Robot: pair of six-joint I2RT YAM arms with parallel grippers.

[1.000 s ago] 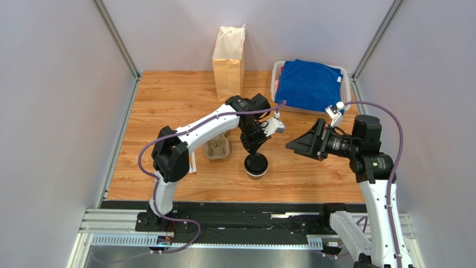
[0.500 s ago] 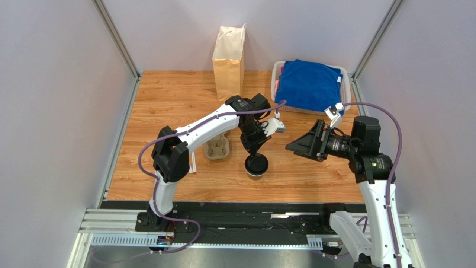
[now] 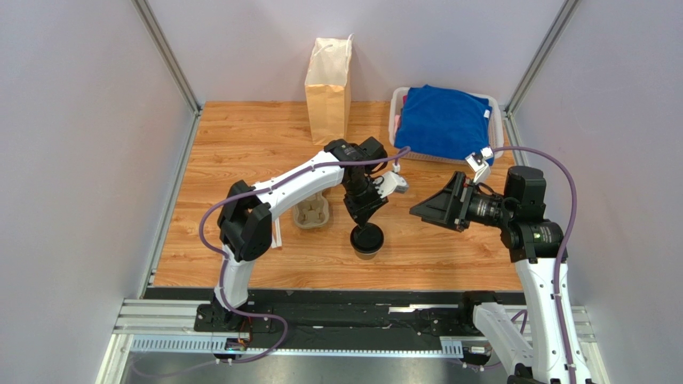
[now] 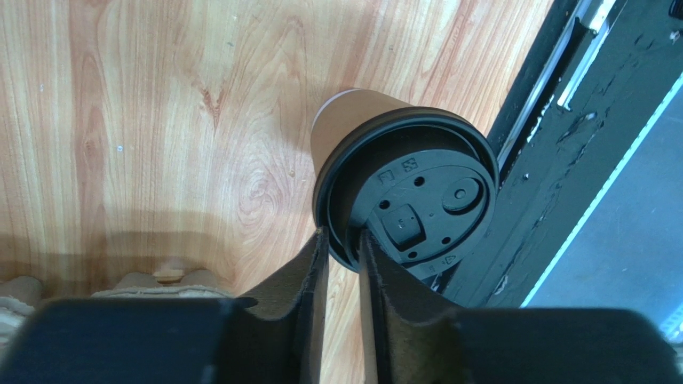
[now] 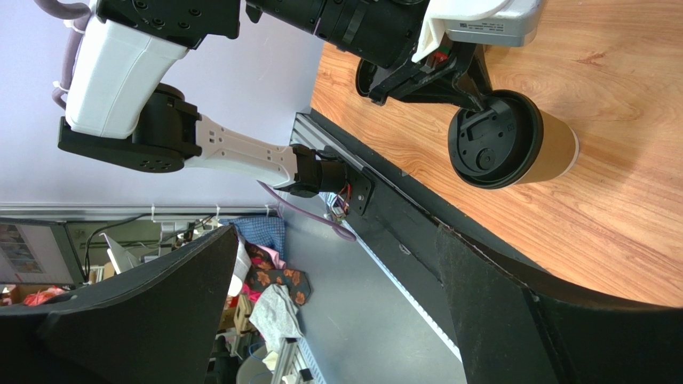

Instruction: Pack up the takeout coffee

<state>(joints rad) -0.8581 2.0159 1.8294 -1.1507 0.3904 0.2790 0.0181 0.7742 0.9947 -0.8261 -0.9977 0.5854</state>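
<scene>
**Left arm opens its fingers at the lidded cup's rim**

The takeout coffee (image 4: 353, 120), a small brown paper cup under a round black plastic lid (image 4: 421, 200), is at the near middle of the light wooden table (image 3: 240, 136), near the beige cardboard cup carrier (image 3: 311, 212). The left gripper (image 4: 341, 240) reaches down from above, its two fingers slightly apart at the lid's edge. A hold there would probably keep the cup upright for carrying to the tall brown paper bag (image 3: 328, 80) at the back. The right gripper (image 5: 337, 236) hangs aside with its jaws wide apart, holding nothing.
</scene>
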